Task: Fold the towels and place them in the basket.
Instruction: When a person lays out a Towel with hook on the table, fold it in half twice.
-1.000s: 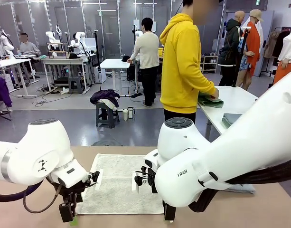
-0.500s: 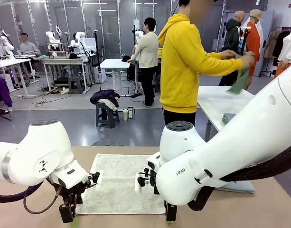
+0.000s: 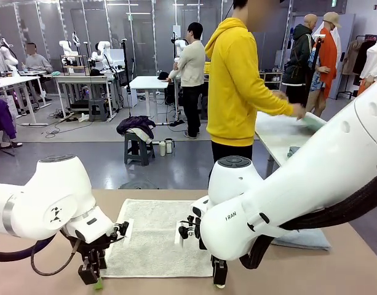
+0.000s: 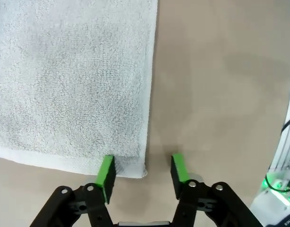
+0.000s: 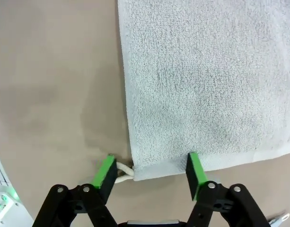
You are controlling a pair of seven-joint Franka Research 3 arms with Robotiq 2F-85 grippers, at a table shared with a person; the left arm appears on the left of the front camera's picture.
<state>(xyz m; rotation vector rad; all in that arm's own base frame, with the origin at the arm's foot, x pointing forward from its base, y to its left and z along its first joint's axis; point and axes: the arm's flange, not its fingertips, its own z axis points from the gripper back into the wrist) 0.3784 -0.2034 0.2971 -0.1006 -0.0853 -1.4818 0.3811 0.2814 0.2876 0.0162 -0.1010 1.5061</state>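
Cream-white terry, the towel (image 3: 154,236) lies spread flat on the tan surface (image 3: 336,270) between the two arms, with its near edge towards the robot. A second towel, the pale grey-blue one (image 3: 302,238), lies on the same surface to the right, partly hidden behind the right arm.

The left end effector (image 4: 142,170) hangs low over the cream towel's near corner on that side. Its fingers are apart and straddle the corner, one green pad (image 4: 106,171) over the hem and the other over bare surface. The right end effector (image 5: 152,170) stands the same way at the opposite near corner: fingers apart, one pad (image 5: 194,168) over the hem, the other just off the cloth beside a small white tag (image 5: 122,173) that pokes out from the corner. Neither holds anything (whether the pads touch the cloth cannot be told).

In the front view both end effectors point down at the near edge, left (image 3: 93,276) and right (image 3: 219,276). Beyond the surface a person in a yellow hoodie (image 3: 237,86) stands at another table, arm stretched over a pale cloth.
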